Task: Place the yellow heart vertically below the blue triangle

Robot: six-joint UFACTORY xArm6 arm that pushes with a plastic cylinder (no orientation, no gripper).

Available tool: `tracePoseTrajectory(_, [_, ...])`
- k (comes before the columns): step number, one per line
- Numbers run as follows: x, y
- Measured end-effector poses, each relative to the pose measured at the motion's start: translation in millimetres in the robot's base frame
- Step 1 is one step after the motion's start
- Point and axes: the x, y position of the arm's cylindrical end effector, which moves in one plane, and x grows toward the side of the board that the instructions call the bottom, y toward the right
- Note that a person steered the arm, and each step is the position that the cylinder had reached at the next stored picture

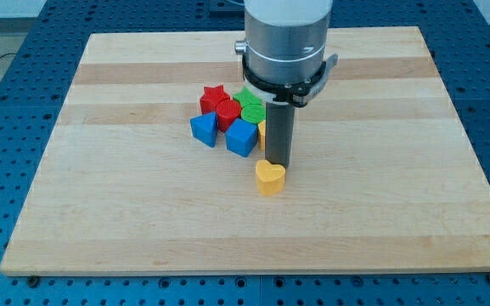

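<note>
Right, my tip [278, 163] is down on the board [380, 212], planted just above the yellow heart [270, 178] in the view, touching it or as near as makes no difference. There are no fingers here to open or close, only the straight dark rod [279, 134] hanging from the grey arm [284, 42].

The heart sits a little below the cluster, at the view's lower right of it, standing clear of the other blocks with bare wood all round its lower side.

And what a huddle that cluster is. The blue triangle [204, 129] holds the view's left end, pointing roughly downward. Just to its right comes a blue cube [241, 137], touching or very nearly touching it. Above those two, a red star [214, 98] and a red round-ish block [228, 113] are pressed together. To their right two green blocks are tucked in under the arm's collar, a star and a round one. A sliver of another yellow block [262, 130] peeks out at the rod's left edge, mostly hidden behind it.

So the heart lies lower than the triangle but well off to its right, with the cube between them.
</note>
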Motion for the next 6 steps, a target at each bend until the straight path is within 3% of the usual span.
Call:
tracePoseTrajectory(2, [9.5,82.8])
tracePoseTrajectory(3, [23.4,81.1])
tracePoseTrajectory(5, [8.9,-93.9])
tracePoseTrajectory(6, [9.4,-113.1])
